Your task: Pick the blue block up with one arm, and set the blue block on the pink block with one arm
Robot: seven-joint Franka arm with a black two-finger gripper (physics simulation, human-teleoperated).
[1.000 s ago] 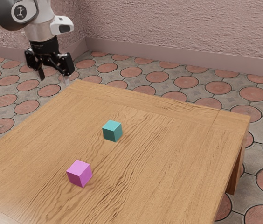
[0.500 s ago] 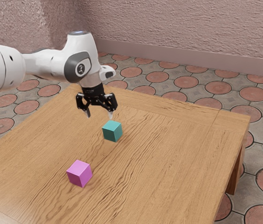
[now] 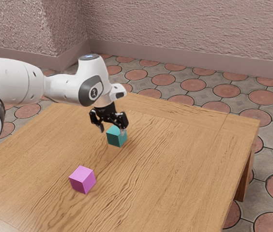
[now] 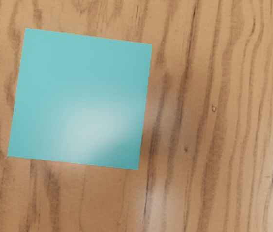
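Wooden table [image 3: 185,159], arm [image 3: 54,89] bent low, fingers [image 3: 101,126] spread (empty) just over the blue block [image 3: 116,137]

Wooden table [image 3: 175,159] on round-patterned tile floor [image 3: 194,84], rough walls [image 3: 199,24].

A glossy white rounded arm [image 3: 25,87] with a grey joint disc [image 3: 91,92] carries a black end effector [image 3: 112,129].

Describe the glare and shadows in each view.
Wrist view: a pale sheen washes out part of the top of the teal block, and a faint soft shadow darkens the table along one side of it. Exterior view: the light is even and diffuse; the pink block casts barely any shadow.
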